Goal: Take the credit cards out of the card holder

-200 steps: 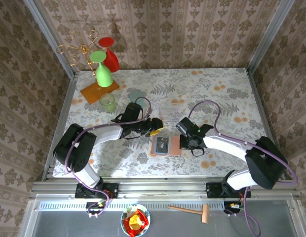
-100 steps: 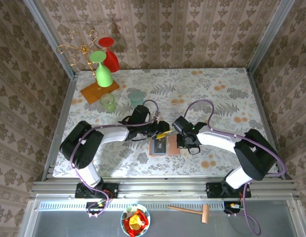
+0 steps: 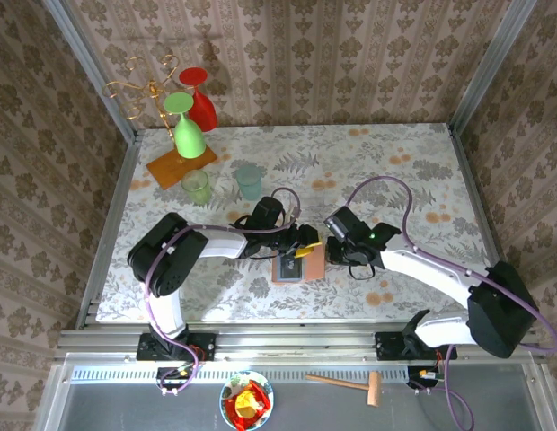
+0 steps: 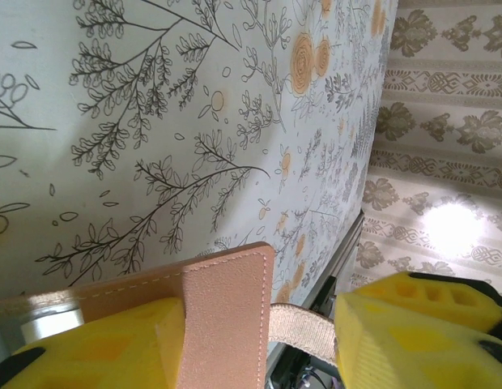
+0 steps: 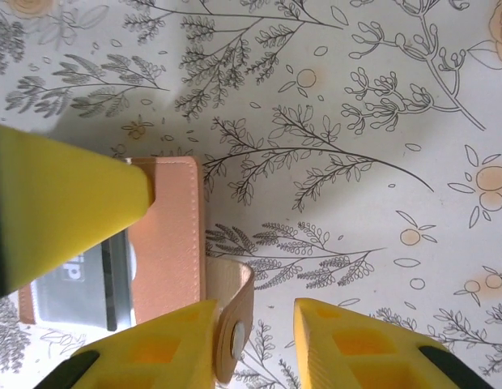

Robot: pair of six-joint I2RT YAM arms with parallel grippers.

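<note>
Two sets of jaws flank card holder [image 3: 314, 266], lying open on table [image 3: 395, 162], mid-front. Left jaws: I see them parted, straddling holder's tan edge, flap against one finger, nothing clamped. Credit cards [image 3: 294, 266] dark, tucked in grey pocket. Right jaws: parted, snap strap [image 5: 239, 296] between fingers, unpinched.

Bright even light, soft shadows, glare spot on wall [image 4: 452, 228]
</note>
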